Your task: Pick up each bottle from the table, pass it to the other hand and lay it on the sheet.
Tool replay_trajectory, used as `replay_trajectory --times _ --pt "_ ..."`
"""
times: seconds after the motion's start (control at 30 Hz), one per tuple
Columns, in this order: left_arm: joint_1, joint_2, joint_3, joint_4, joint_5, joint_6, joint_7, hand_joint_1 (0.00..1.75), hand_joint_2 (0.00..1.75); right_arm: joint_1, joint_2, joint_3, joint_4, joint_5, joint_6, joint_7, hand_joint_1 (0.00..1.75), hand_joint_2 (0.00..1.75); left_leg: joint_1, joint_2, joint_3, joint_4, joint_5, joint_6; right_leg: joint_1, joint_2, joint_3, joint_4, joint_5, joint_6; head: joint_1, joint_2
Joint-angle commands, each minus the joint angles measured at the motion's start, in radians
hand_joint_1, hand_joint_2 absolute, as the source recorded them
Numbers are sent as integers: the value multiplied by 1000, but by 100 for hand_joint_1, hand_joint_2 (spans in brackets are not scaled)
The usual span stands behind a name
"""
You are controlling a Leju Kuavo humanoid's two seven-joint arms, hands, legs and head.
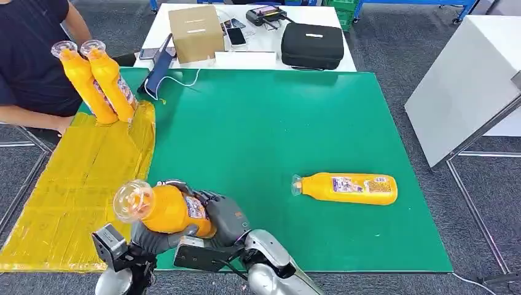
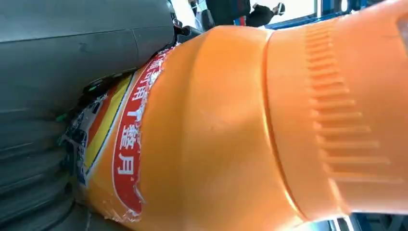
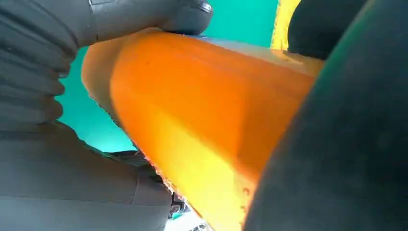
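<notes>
I'm seeing both hands wrapping one bottle (image 1: pixel 161 209) at the lower left of the head view, above the green mat's (image 1: pixel 264 123) near edge beside the yellow sheet (image 1: pixel 74 184). My right hand (image 1: pixel 226 216) is gripping its base end, fingers curled over the label. My left hand (image 1: pixel 153 236) is cupping it from underneath. A second bottle (image 1: pixel 345 188) is lying on the mat, centre right.

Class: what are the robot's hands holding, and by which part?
Both the left hand and right hand grip one orange bottle around its labelled body; its cap end sticks out free.
</notes>
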Motion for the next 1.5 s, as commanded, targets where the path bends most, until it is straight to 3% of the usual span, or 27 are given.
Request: replay_trajectory --times 0.03,0.17,0.23,0.4,0.43,0.5,0.6,0.73,1.17,1.33,1.43,1.47,1.5 --pt "-35 19 -50 78 -13 -26 8 175 175 -37 1 103 53 11 18 -19 175 175 0 0 4 -1 -1 -2 0 3 3 0 -1 -2 0 0" --pt "-26 16 -20 61 -6 -17 1 175 175 -20 -15 87 40 40 -24 -8 169 175 0 0 2 -1 0 -1 0 2 2 -1 0 -1 0 0" --pt "-30 27 16 33 -107 89 -15 175 175 8 -46 44 -19 77 -77 27 2 175 1 0 5 0 -2 -2 0 3 5 -1 -2 -2 0 0" --pt "-139 84 178 120 -647 586 62 175 175 37 -163 -140 -198 50 -61 59 0 175 1 -5 2 0 0 -2 1 -2 4 0 -1 -2 0 0" --pt "-152 100 212 163 -811 732 95 175 175 37 -193 -163 -225 37 -52 46 0 0 1 -5 3 0 1 -2 1 -1 4 0 -1 -2 0 0" --pt "-161 147 264 276 -1028 931 150 175 175 30 -266 -205 -292 0 -39 13 0 0 0 -3 3 -1 2 -2 0 0 3 -1 0 -2 0 0" --pt "-147 128 426 301 -1172 941 106 175 175 50 -385 -272 -414 -39 -29 -3 0 0 0 -2 5 -2 1 -2 -1 1 5 -2 0 -1 0 0" --pt "-150 114 457 334 -1243 941 107 175 175 129 -521 -382 -528 -92 -22 -22 0 0 -1 -5 3 -1 1 -1 -1 -2 4 -1 -1 0 0 0" --pt "-152 113 448 341 -1261 941 123 175 175 131 -509 -375 -529 -89 -21 -19 0 0 -2 -1 2 0 0 -2 -2 2 2 0 0 -2 0 0" --pt "-231 218 264 634 -1344 941 228 175 175 244 -634 -547 -604 -149 28 -52 0 0 -3 -7 3 -1 1 -1 -3 -4 4 -1 -1 -1 -1 0" --pt "-269 239 176 732 -1258 891 189 175 175 262 -644 -622 -607 -154 78 -70 0 0 -3 -13 3 0 1 -2 -3 -8 6 -1 -2 -1 0 0" --pt "-271 246 153 738 -1229 863 167 80 175 264 -646 -634 -606 -142 86 -71 0 0 -4 -10 2 0 1 -1 -4 -6 3 -1 -1 -1 0 0" --pt "-267 250 143 735 -1221 860 161 0 175 263 -648 -639 -603 -141 90 -70 0 0 -4 -10 3 0 1 -2 -3 -4 5 -1 -2 -1 0 0"
